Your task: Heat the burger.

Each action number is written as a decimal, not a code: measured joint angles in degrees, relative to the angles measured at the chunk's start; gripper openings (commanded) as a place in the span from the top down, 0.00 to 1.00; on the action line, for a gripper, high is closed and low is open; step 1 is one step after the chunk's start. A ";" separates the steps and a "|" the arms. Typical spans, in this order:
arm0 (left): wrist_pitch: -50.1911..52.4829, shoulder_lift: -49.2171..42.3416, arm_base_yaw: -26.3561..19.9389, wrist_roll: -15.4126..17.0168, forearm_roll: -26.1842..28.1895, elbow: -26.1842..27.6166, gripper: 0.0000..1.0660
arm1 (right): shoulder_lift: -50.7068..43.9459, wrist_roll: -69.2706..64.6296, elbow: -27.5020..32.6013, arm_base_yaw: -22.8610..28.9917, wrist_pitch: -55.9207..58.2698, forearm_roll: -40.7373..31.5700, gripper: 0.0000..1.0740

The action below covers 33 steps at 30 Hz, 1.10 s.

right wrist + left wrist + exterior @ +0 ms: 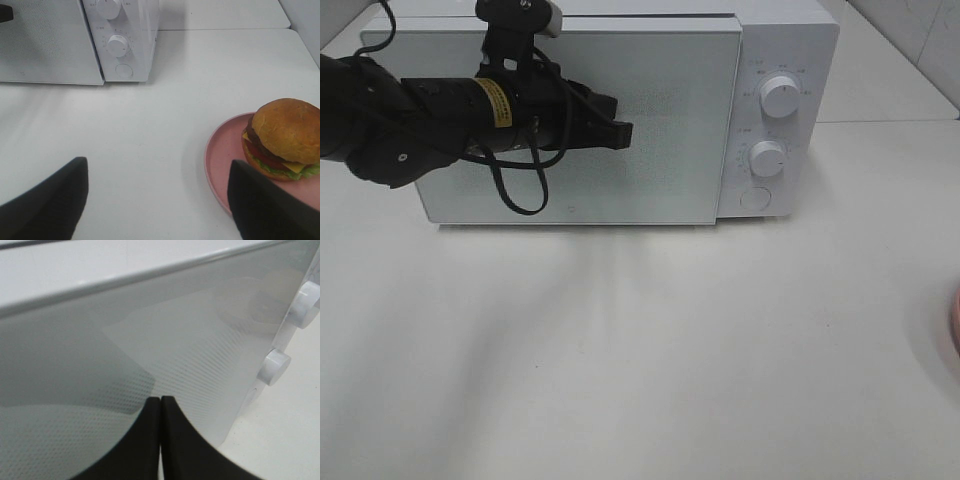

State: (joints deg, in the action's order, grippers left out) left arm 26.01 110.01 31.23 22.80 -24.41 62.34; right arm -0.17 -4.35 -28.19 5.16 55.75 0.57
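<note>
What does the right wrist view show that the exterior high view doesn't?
Only the right wrist view shows the burger sitting on the pink plate, with the open right gripper over the table. Only the exterior high view shows the left arm with its shut left gripper in front of the microwave door; of the plate it catches just a pink sliver at its right edge. Both show the microwave, its door closed, its two knobs and round button.

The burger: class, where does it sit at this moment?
In the right wrist view, the burger sits on the pink plate on the table, near the right gripper, apart from the microwave.
</note>
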 measured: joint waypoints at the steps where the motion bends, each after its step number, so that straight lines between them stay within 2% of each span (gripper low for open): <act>1: -0.06 0.34 0.23 0.00 0.00 0.57 1.00 | 0.00 0.00 0.00 0.00 0.00 0.00 0.29; 9: -0.40 2.41 1.26 -0.06 0.23 4.76 1.00 | 0.00 0.00 0.00 0.00 0.00 0.00 0.29; 21: -1.66 2.75 2.06 0.57 0.52 6.19 1.00 | 0.00 0.00 0.00 0.00 0.00 0.00 0.29; 24: -4.64 2.01 2.75 1.43 0.80 6.76 1.00 | 0.00 0.00 0.00 0.00 0.00 0.00 0.29; 26: -10.37 0.74 3.61 1.72 2.46 7.33 0.92 | 0.00 0.00 0.00 0.00 0.00 0.00 0.29; 27: -10.37 0.74 3.61 1.72 2.46 7.33 0.92 | 0.00 0.00 0.00 0.00 0.00 0.00 0.29; 29: -18.68 -0.97 5.16 1.78 3.72 7.91 0.62 | 0.00 0.00 0.00 0.00 0.00 0.00 0.29; 30: -18.68 -0.97 5.16 1.78 3.72 7.91 0.62 | 0.00 0.00 0.00 0.00 0.00 0.00 0.29; 31: -20.91 -1.43 5.73 1.78 3.72 7.96 0.35 | 0.00 0.00 0.00 0.00 0.00 0.00 0.29; 32: -20.91 -1.43 5.73 1.78 3.72 7.96 0.35 | 0.00 0.00 0.00 0.00 0.00 0.00 0.29; 33: -24.64 -2.29 7.10 1.78 3.72 7.96 0.12 | 0.00 0.00 0.00 0.00 0.00 0.00 0.29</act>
State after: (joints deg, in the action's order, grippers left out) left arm 1.38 107.72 38.33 24.58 -20.68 70.30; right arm -0.17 -4.35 -28.19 5.16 55.75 0.57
